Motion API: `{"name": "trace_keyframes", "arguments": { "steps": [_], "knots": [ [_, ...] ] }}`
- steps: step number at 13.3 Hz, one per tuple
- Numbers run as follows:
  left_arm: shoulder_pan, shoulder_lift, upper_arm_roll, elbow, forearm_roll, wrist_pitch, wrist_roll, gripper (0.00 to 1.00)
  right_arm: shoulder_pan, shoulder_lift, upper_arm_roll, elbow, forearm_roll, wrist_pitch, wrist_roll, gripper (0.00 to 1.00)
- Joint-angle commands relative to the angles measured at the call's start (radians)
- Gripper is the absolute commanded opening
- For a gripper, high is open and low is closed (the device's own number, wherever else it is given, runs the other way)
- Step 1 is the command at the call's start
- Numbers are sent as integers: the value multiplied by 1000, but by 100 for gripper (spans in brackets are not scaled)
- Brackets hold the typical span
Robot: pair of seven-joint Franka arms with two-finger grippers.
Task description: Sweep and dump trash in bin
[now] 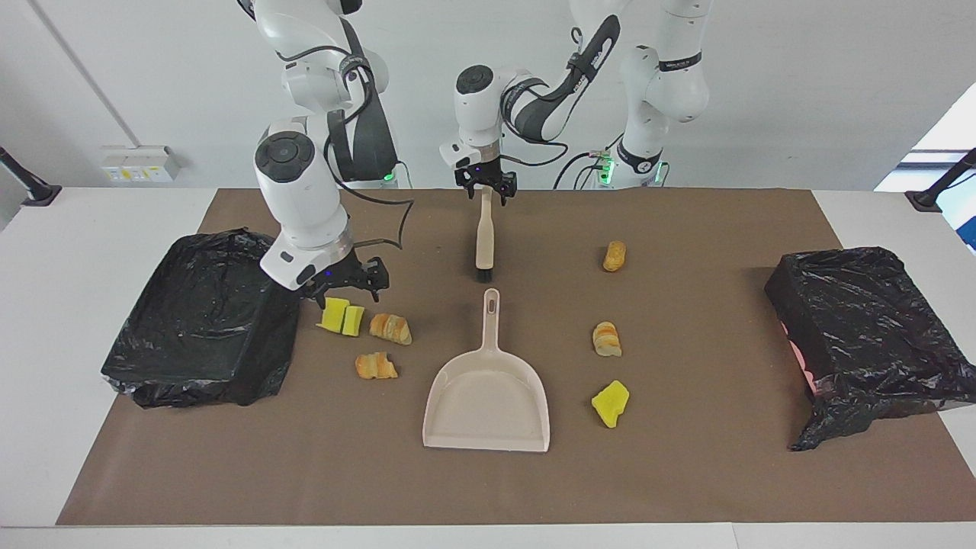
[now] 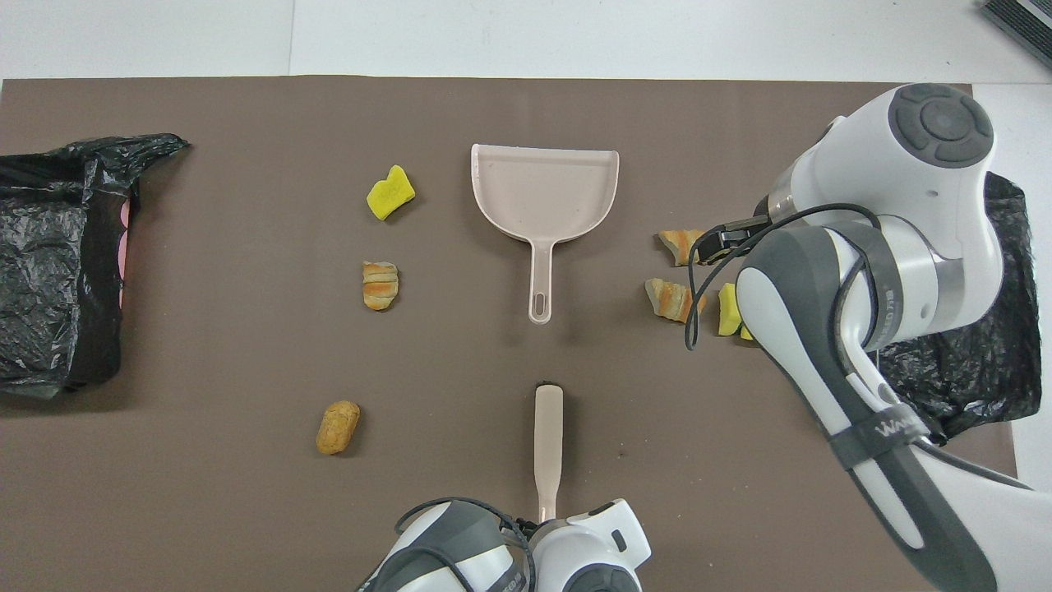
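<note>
Covering most of a white table [image 1: 99, 221] under a plain white wall [image 1: 801, 76], a brown mat [image 1: 686, 473] carries the trash [image 1: 390, 329]. Four bits lie beside the black-bagged bin [image 1: 198, 320] at the right arm's end, and three lie toward the second bin [image 1: 862, 320]. The right gripper [image 1: 347, 290] hangs spread by a bread piece [image 1: 343, 316]. The left gripper [image 1: 486, 191] sits at the brush [image 1: 485, 240] handle's end; it is not yet gripping. The dustpan [image 1: 488, 404] lies mid-mat.
</note>
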State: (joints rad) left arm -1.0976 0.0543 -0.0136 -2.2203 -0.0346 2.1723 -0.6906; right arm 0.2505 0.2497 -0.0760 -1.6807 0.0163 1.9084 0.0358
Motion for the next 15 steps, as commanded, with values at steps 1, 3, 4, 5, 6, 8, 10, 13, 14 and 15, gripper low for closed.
{"name": "trace_keyframes", "arguments": {
  "steps": [1,3,4,5,6,8,10,13,14,15],
  "knots": [
    [-8,-25,15,-15,9,-25,-3,8,-5,-17,4,-27,17,24,15,100],
    [36,-40,12,-7,9,-52,12,0,-5,-17,2,-28,17,24,15,100],
    [48,-56,12,-6,9,-67,34,0,-4,-17,2,-27,17,23,15,100],
    [59,-76,15,-5,9,-90,57,0,-5,-17,4,-27,17,23,15,100],
    [61,-108,20,-5,9,-159,65,0,-5,-17,4,-27,17,23,15,100],
    [112,-155,29,-5,10,-290,69,0,-4,-14,4,-20,17,20,18,100],
    [185,-212,30,-7,10,-391,69,0,35,-10,5,9,22,-3,86,100],
    [318,-302,29,-19,12,-523,57,0,108,35,5,59,20,-39,241,100],
    [353,-321,29,-21,13,-572,52,0,128,58,7,73,19,-39,295,100],
    [379,-326,29,-21,19,-613,27,0,144,86,8,96,28,-32,358,100]
  ]
}}
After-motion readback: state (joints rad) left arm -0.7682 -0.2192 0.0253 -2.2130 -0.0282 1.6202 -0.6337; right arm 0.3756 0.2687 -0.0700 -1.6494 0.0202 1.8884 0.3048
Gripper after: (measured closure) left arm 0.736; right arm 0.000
